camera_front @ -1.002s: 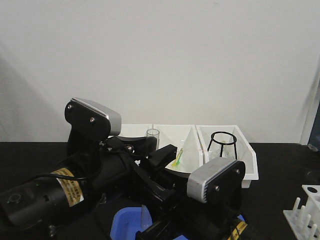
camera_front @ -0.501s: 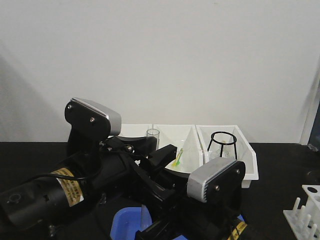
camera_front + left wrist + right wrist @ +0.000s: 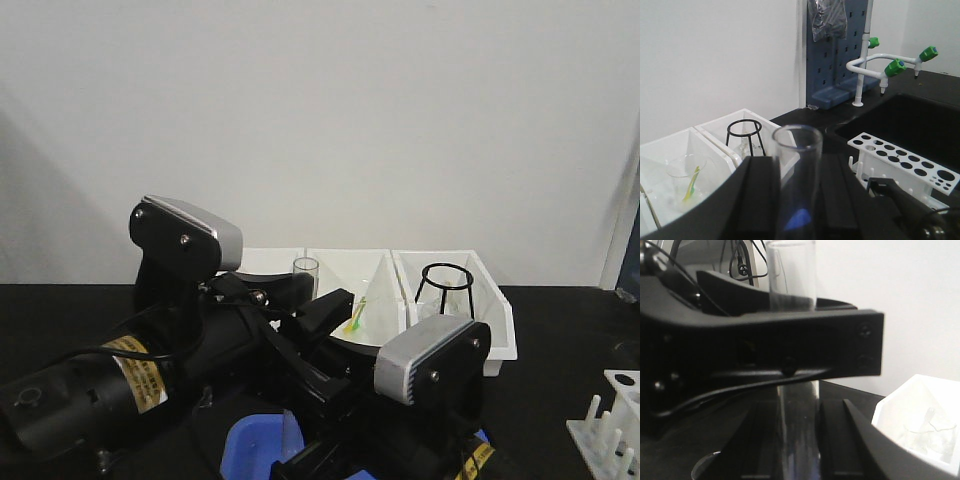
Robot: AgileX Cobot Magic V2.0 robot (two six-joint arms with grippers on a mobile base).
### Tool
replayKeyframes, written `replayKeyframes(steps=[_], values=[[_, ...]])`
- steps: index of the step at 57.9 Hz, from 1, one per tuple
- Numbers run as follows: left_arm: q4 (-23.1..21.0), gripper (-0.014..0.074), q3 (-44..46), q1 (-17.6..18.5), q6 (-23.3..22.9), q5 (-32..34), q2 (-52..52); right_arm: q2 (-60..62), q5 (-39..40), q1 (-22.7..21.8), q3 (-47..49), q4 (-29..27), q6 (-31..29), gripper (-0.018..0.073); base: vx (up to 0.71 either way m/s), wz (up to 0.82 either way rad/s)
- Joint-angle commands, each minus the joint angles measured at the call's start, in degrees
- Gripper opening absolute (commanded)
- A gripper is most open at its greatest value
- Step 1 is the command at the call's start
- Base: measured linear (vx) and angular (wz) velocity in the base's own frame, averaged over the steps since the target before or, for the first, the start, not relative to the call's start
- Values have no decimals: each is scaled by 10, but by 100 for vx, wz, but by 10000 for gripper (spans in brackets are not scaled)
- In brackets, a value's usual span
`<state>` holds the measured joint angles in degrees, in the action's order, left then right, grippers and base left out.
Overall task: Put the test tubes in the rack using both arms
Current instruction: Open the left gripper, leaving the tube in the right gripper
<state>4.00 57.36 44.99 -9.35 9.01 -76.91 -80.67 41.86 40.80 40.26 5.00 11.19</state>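
My left arm [image 3: 150, 350] lies folded low over the black worktop [image 3: 560, 340], its silver-capped joint raised on my left side and the forearm reaching toward the middle. My right arm [image 3: 430, 365] is folded lower and nearer, its own grey cap just right of centre. The two wrists meet in front of the white bins [image 3: 500, 320].

My left end effector [image 3: 797, 160] is closed on a test tube [image 3: 797, 170]. The tube stands upright, open rim up, with a black finger [image 3: 757, 195] pressed against each side. In the front view the rim [image 3: 305, 266] rises just above the black fingers.

My right end effector [image 3: 792, 405] sits around the lower part of the same tube, one finger on either side. The left end effector's body crosses in front and the light is dim, so I cannot tell whether my right fingers grip the glass or only flank it.

The middle bin holds a clear beaker [image 3: 685, 170] with a yellow-green stick leaning inside. The bin to its right holds a black wire stand [image 3: 745, 132] standing upright. A blue dish [image 3: 255, 445] lies on the worktop under my arms.

The rack [image 3: 905, 162] sits on the worktop off to my right, well apart from the tube, its holed top plate level and pegs along its near side.
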Motion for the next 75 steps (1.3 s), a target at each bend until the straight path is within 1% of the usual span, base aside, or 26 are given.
replayKeyframes(steps=[1,5,9,23,28,31,32,33,35,36,43,56,64,68,75], values=[[-1,-20,21,2,-3,45,18,17,59,-2,20,-1,-3,272,0,0],[-1,-20,21,2,-3,45,18,17,63,-2,20,-1,-3,310,0,0],[-1,-20,21,2,-3,43,18,17,71,-2,20,-3,-2,323,0,0],[-1,-20,21,2,-3,38,18,6,88,-2,20,-7,-2,296,0,0],[-1,-20,21,2,-3,37,18,4,88,-2,20,-7,-2,244,0,0],[-1,-20,21,2,-3,36,18,4,88,-2,20,-7,-2,184,0,0],[-1,-20,21,2,-3,36,18,4,88,-2,20,-7,-2,176,0,0],[-1,-20,21,2,-3,36,18,4,88,-2,20,-8,-2,147,0,0],[-1,-20,21,2,-3,37,18,4,89,-2,20,-8,-2,125,0,0],[-1,-20,21,2,-3,37,18,4,89,-2,20,-8,-2,95,0,0],[-1,-20,21,2,-3,37,18,4,89,-2,20,-8,-2,-11,0,0],[-1,-20,21,2,-3,36,18,4,89,-2,20,-9,-2,-11,0,0],[-1,2,21,2,-2,27,18,4,89,-2,20,-9,-2,-11,0,0],[-1,34,21,2,1,23,18,4,88,-2,20,-9,-2,-11,0,0],[-1,123,21,2,13,14,18,4,88,-2,20,-9,-2,-11,0,0]])
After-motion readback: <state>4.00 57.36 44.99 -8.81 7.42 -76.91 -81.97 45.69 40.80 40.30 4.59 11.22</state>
